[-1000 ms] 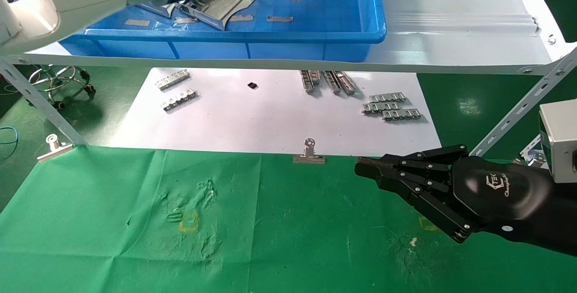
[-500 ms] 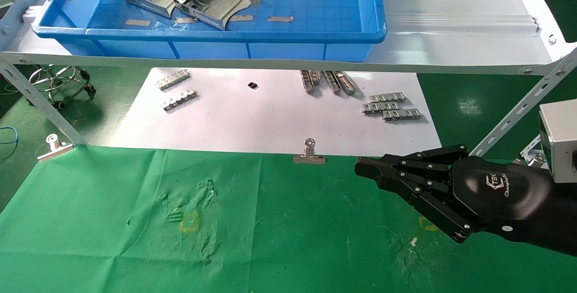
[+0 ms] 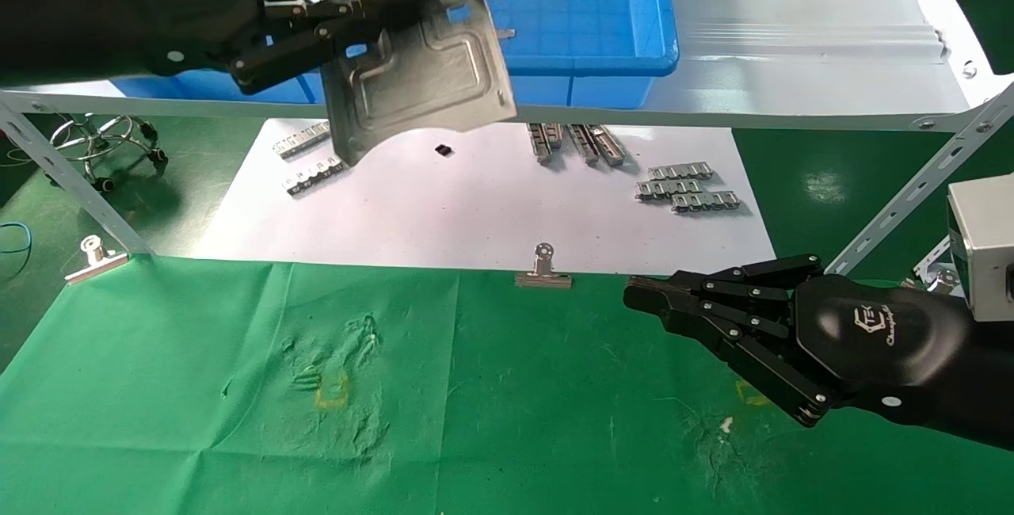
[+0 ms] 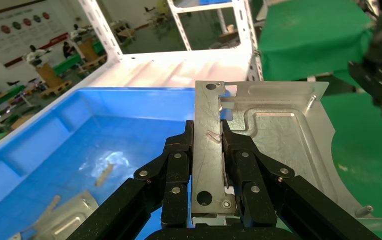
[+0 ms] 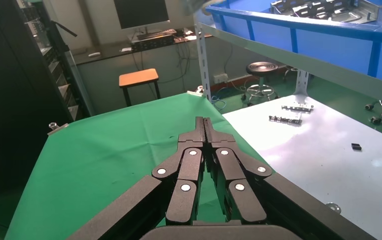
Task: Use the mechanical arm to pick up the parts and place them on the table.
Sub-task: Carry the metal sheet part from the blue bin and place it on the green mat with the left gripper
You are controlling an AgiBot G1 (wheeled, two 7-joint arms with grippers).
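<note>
Across the foreground, one broad worktop [image 3: 198, 388] covered in wrinkled green cloth, bearing one white paper sheet [image 3: 475, 214] fixed at its near edge by a small silver binder clip [image 3: 543, 269]; a second such clip [image 3: 95, 258] lies at the cloth's left edge. Above the paper, one white metal shelf [image 3: 792, 63] on angled perforated struts, carrying one blue plastic tray [image 3: 602, 24]; more silver plates lie inside the tray, as the right wrist view shows [image 5: 329, 9]. Left pincer [image 3: 341, 4], a glossy black jointed hand with white logo, raised in front of the tray and shelf edge, its fingers [image 4: 176, 170] clamped on one silver stamped sheet-metal plate [image 3: 420, 63]; the plate has an embossed recess, a curved cut-away corner and corner holes, hangs tilted in the air above the far left part of the paper, and touches neither tray nor worktop. Right pincer [image 3: 657, 297], identical black hand on a grey box wrist [image 3: 982, 246], hovers high over the green cloth at the right, fingers [image 5: 204, 145] straight and pressed together, holding nothing. On the paper: several small silver toothed strips, two at far left [image 3: 313, 158], a cluster under the shelf edge [image 3: 578, 143], another group at right [image 3: 688, 188]. One tiny black item [image 3: 444, 150] lies near the paper's far middle.
</note>
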